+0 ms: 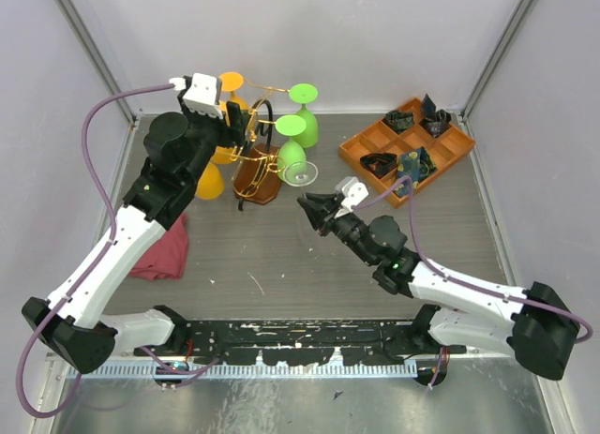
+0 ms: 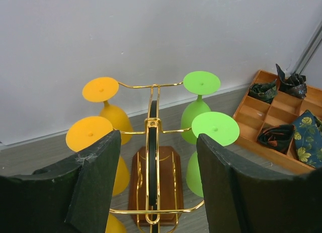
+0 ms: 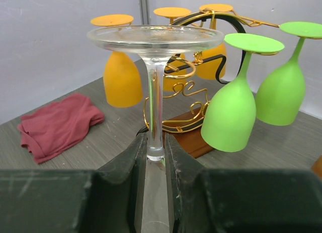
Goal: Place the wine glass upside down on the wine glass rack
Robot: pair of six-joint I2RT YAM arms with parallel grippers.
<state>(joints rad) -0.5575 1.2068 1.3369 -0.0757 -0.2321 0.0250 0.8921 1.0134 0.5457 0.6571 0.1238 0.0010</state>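
R claw [image 3: 156, 157] clamped on wine glass [image 3: 155, 92] stem, foot up.
Stem sits betw. claw fingers, foot just short of rack's [image 3: 187, 94] gold scrolls. Rack on table [image 3: 100, 142] w/ green glasses [image 3: 231, 112] & orange glasses [image 3: 122, 77] hung – L claw [image 2: 157, 142] above it, wide open, empty.

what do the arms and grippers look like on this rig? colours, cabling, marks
Left arm and right arm: white links, bulky black joints. A purple cable loops along each to a white camera block at the wrist. Left gripper and right gripper: thick matte black fingers, one left finger scuffed. A green light glows on the right arm.
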